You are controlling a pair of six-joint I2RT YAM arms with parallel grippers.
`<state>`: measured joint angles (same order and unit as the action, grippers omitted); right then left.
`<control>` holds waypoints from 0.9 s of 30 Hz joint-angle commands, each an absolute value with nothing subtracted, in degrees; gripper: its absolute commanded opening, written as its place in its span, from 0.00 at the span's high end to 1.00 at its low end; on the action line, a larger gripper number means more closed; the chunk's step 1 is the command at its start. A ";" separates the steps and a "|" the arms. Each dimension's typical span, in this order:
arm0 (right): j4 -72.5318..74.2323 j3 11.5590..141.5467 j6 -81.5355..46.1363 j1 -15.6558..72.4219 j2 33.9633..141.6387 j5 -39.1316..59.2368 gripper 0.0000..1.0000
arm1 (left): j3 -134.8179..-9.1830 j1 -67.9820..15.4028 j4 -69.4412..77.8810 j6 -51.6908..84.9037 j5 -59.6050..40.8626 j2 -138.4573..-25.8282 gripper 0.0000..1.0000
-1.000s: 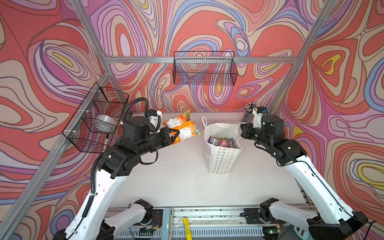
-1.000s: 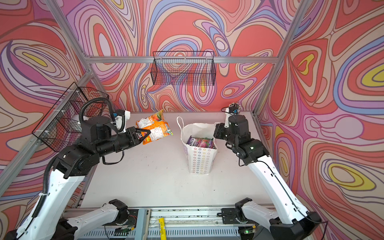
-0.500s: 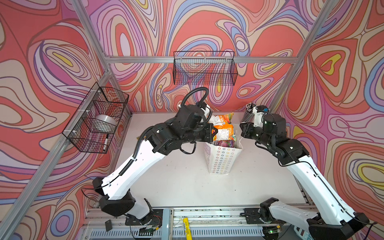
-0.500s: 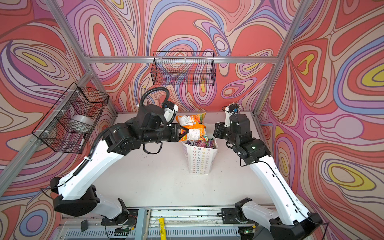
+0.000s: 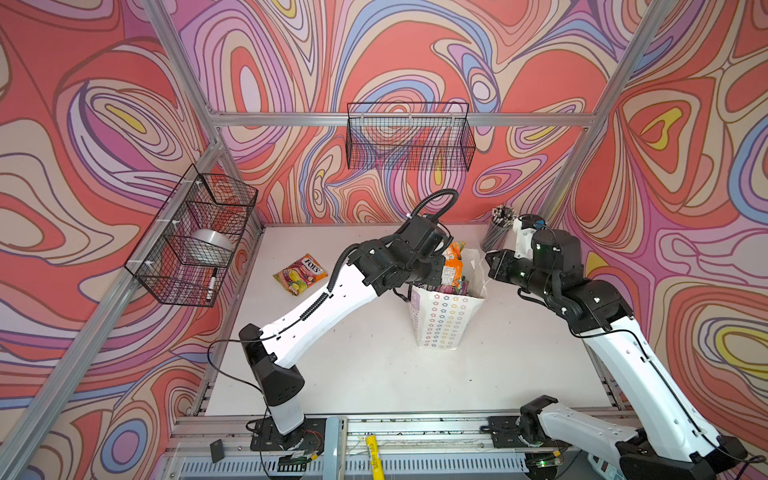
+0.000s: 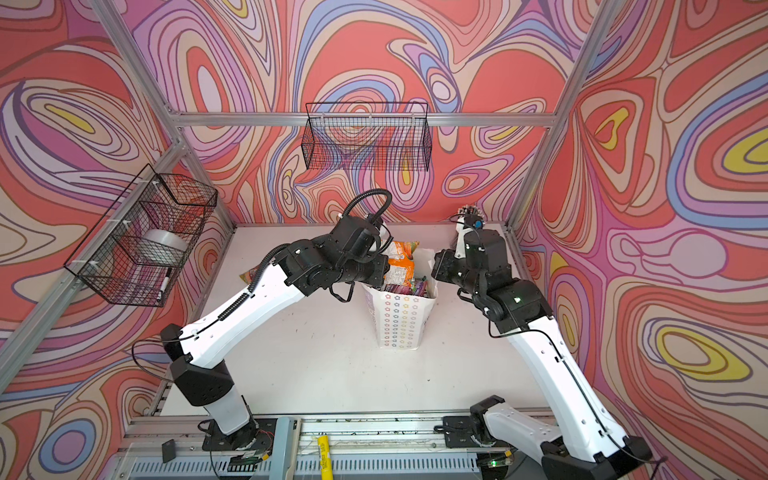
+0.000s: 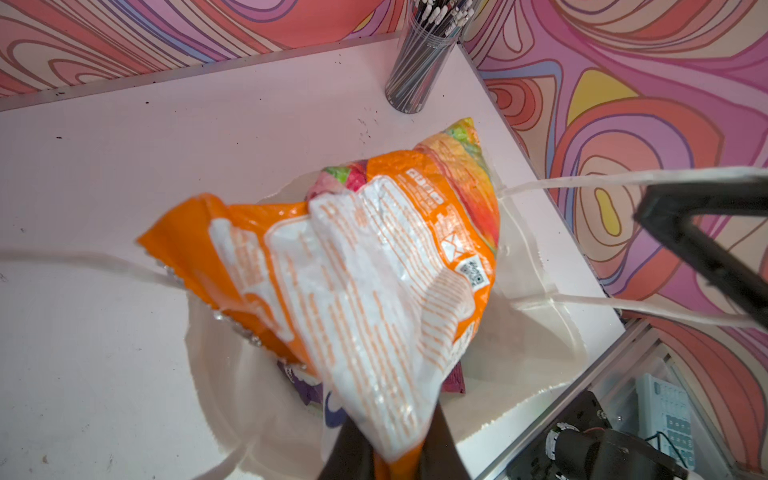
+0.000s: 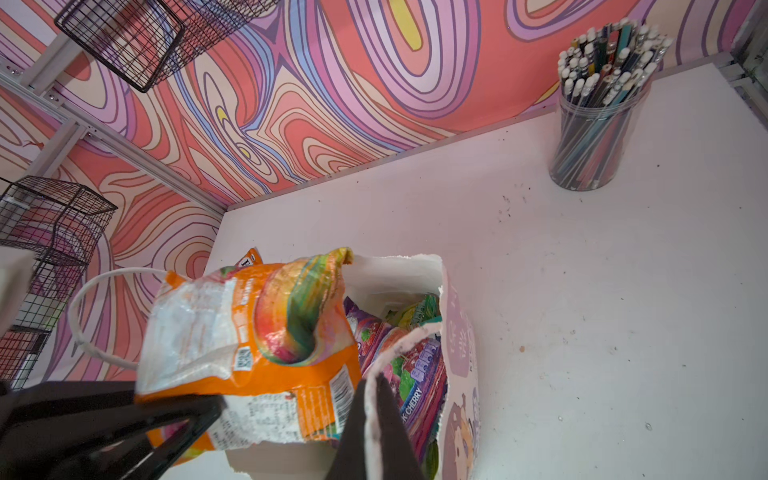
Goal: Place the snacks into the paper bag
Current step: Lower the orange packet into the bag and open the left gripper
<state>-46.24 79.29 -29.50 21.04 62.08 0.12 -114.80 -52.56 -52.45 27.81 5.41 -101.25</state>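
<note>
Pinched shut on one end of a crumpled orange packet (image 7: 361, 266), the left end effector (image 7: 390, 455) holds it over the open mouth of the paper bag (image 5: 444, 320). Whether the packet's lower end has passed the rim cannot be told. The right end effector (image 8: 370, 419) is pressed together on a white cord handle (image 7: 561, 184) of the bag, holding it taut toward the right edge of the desk (image 5: 374, 374). The bag stands upright, right of the desk's middle, well apart from every edge.

The right wrist view looks into the bag, where purple and green packets (image 8: 399, 365) stand packed together. The left wrist view shows the orange packet's white printed back and both strands of the handle stretched to the right end effector. A top view shows a whole red and yellow packet (image 5: 300, 274) lying flat toward the back left of the desk, well apart from the bag.

A pencil cup (image 8: 590, 137) stands in the back right corner, near the right arm. Bare desk runs from the bag to the front edge.
</note>
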 commanded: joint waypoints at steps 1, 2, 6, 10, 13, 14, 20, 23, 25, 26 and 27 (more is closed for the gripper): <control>-49.26 82.86 -31.26 20.88 62.31 -0.81 1.00 | -118.43 -52.68 -50.73 23.10 4.37 -104.99 0.87; -49.77 83.43 -31.52 20.88 62.48 -0.55 1.00 | -120.07 -52.69 -51.22 22.45 3.39 -106.51 0.87; -50.79 84.07 -32.43 20.90 62.46 -1.42 1.00 | -124.82 -52.67 -54.02 21.96 0.25 -111.43 0.87; -51.14 83.13 -33.02 20.92 62.40 -2.11 1.00 | -121.81 -52.70 -54.20 21.54 -0.36 -111.32 0.87; -51.11 82.14 -33.21 20.91 62.06 -3.15 1.00 | -119.99 -52.75 -55.99 21.77 -1.40 -109.32 0.87; -50.85 81.56 -33.20 20.91 61.81 -3.62 1.00 | -117.75 -52.73 -55.09 22.30 -2.17 -107.43 0.87; -48.35 79.19 -32.27 20.90 61.06 -5.09 1.00 | -110.89 -53.22 -51.63 22.71 -5.41 -99.30 0.86; -47.28 79.30 -31.54 20.88 61.95 -4.46 1.00 | -109.54 -53.35 -50.40 22.34 -5.56 -98.30 0.86; -46.19 79.39 -31.12 20.83 62.35 -3.75 1.00 | -110.23 -53.35 -50.99 22.71 -3.04 -99.94 0.86; -45.47 79.28 -30.87 20.84 62.53 -3.52 1.00 | -110.74 -53.29 -50.99 21.98 -3.36 -101.33 0.86; -44.73 79.19 -30.75 20.92 62.73 -3.52 1.00 | -112.18 -53.26 -52.32 21.87 -3.10 -102.95 0.86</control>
<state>-48.27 79.70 -31.99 21.04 62.15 -3.62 -110.50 -53.28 -52.53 23.03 -4.08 -100.38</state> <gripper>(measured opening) 0.047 0.145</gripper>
